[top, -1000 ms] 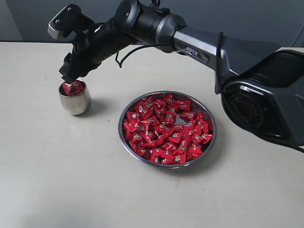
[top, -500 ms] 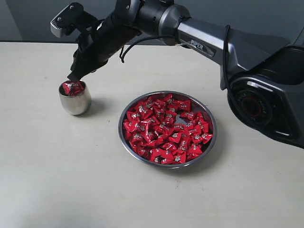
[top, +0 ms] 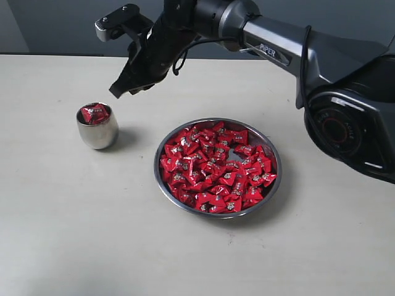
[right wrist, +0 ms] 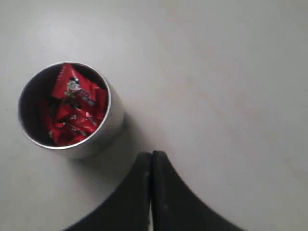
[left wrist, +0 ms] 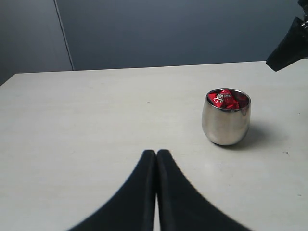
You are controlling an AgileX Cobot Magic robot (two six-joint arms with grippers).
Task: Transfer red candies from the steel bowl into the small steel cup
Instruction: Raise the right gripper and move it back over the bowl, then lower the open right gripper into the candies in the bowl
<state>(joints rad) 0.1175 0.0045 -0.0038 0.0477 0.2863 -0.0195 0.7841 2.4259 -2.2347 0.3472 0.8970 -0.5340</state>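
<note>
The red candies (top: 217, 168) fill the steel bowl (top: 277, 180) in a dense heap that covers almost all of its floor. The bowl stands on the worktop (top: 74, 234) just right of centre in the exterior view.

More red candies (top: 94, 113) lie inside the small steel cup (top: 97, 132), piled up to about rim height. The cup stands upright on the worktop at 10 o'clock from the bowl, apart from it, with bare worktop between the two. In the right wrist view you look straight down into the cup (right wrist: 103, 132) and can see several wrappers (right wrist: 74, 108) stacked inside. In the left wrist view the cup (left wrist: 225, 122) shows from the side, with candy tops (left wrist: 224, 98) level with its rim.

The right end effector (top: 119, 90) hangs in the air at 1 o'clock from the cup in the exterior view, clear of the cup and touching nothing. Its jaws are closed tip to tip with nothing between them, as the right wrist view (right wrist: 151, 159) confirms. Its arm reaches across from the right side of the scene, passing behind the bowl.

The left end effector (left wrist: 156, 156) is closed as well, fingers pressed together and empty, over bare worktop and well apart from the cup. It does not appear in the exterior view.
</note>
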